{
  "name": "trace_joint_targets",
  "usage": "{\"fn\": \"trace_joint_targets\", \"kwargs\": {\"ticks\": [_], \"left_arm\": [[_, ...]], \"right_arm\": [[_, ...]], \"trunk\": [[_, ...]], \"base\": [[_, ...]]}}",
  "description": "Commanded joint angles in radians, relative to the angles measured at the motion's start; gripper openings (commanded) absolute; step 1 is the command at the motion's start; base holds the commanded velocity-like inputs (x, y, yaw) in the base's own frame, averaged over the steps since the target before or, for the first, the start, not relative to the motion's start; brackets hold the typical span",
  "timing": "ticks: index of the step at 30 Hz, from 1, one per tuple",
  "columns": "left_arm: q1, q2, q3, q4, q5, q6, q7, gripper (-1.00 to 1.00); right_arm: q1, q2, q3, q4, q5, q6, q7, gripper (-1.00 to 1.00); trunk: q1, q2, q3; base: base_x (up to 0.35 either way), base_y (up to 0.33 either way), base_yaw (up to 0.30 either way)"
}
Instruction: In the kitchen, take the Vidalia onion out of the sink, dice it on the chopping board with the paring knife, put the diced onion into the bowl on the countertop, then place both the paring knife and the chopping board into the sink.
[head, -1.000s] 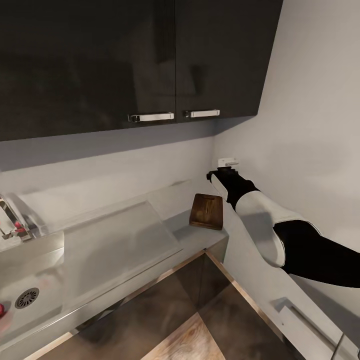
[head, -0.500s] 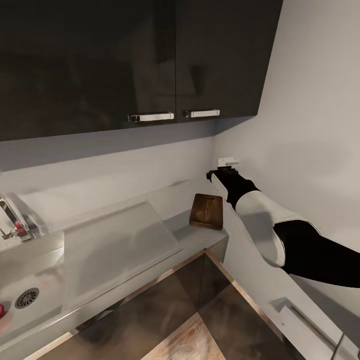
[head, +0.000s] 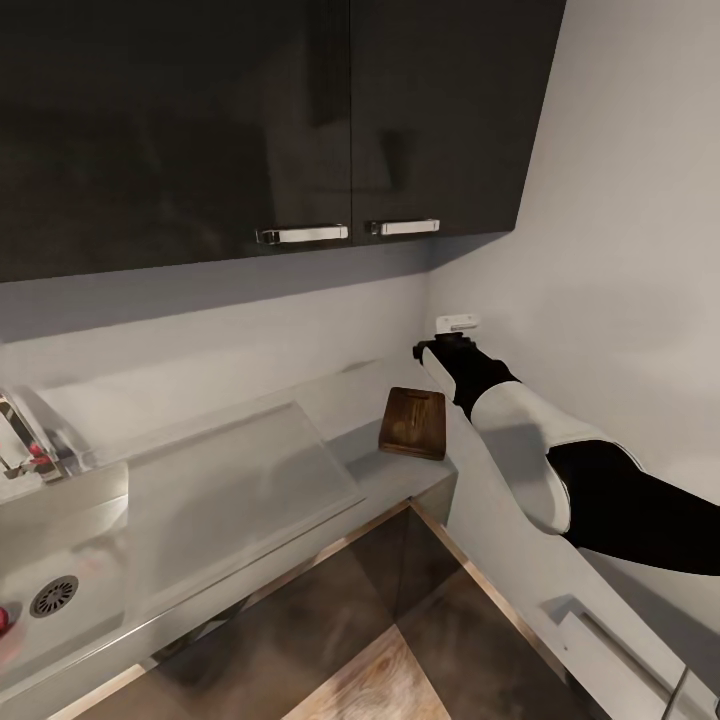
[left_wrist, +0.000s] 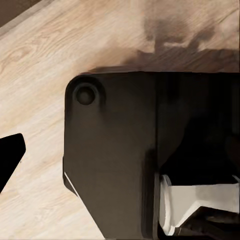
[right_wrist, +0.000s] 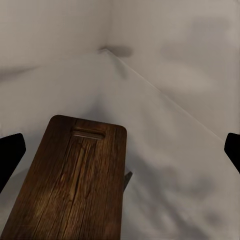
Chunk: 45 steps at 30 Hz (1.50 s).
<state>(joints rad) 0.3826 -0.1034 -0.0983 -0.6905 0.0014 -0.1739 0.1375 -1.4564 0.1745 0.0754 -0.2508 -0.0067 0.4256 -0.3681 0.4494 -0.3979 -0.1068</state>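
**A:** What of the room and the worktop?

**B:** A glossy grey countertop runs along a pale grey wall into a corner; two dark grey wall cabinets hang above it, each with a chrome bar handle; below, a strip of light wooden plank floor shows between dark cabinet fronts. The sink sits at the left end, matte grey with a round drain, a flat drainboard beside it and a chrome tap with a red knob at the edge of the head view.

**A:** And the chopping board?

**B:** The chopping board lies flat on the countertop near the corner, well apart from the sink; dark brown wood, slot handle towards the wall. A slim dark tip pokes out beside its edge in the right wrist view; I cannot tell what it is.

**A:** The grippers?

**B:** The right gripper hangs over the board, fingers spread wide and holding nothing; the left gripper shows one dark fingertip over the plank floor and the robot's dark base, so I cannot tell its state.

**A:** Any writing?

**B:** None that can be read.
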Motion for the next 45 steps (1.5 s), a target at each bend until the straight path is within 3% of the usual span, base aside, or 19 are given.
{"fn": "trace_joint_targets", "kwargs": {"ticks": [1,5,10,22,34,45], "left_arm": [[0.002,0.001,-0.015,-0.043,0.001,0.014,0.002,1.0],[0.009,0.002,-0.03,-0.1,0.002,0.034,-0.006,1.0],[0.012,0.003,-0.033,-0.104,0.003,0.038,-0.008,1.0],[0.013,0.008,-0.033,-0.044,0.008,0.037,-0.009,1.0],[0.014,0.008,-0.032,0.023,0.064,0.031,-0.009,1.0],[0.015,0.008,-0.031,0.032,0.068,0.032,-0.011,1.0]], "right_arm": [[-0.001,0.0,0.008,-0.001,-0.001,0.008,-0.004,1.0],[-0.001,0.0,0.009,-0.001,-0.002,0.009,-0.006,1.0],[-0.001,0.0,0.009,-0.001,-0.001,0.01,-0.008,1.0],[-0.001,0.0,0.007,-0.001,0.002,0.01,-0.012,1.0],[-0.001,-0.006,0.009,-0.001,0.002,0.012,-0.011,1.0],[-0.001,-0.005,0.009,-0.001,0.001,0.013,-0.012,1.0]], "trunk": [[0.001,-0.002,-0.002],[0.001,-0.002,-0.002],[0.001,-0.002,-0.002],[0.001,-0.002,-0.002],[0.001,-0.002,-0.002],[0.001,-0.002,-0.002]], "base": [[0.0,0.0,0.0],[0.0,0.0,0.0],[0.0,0.0,0.0],[0.0,0.0,0.0],[0.002,0.0,0.0],[0.247,0.0,0.0]]}}
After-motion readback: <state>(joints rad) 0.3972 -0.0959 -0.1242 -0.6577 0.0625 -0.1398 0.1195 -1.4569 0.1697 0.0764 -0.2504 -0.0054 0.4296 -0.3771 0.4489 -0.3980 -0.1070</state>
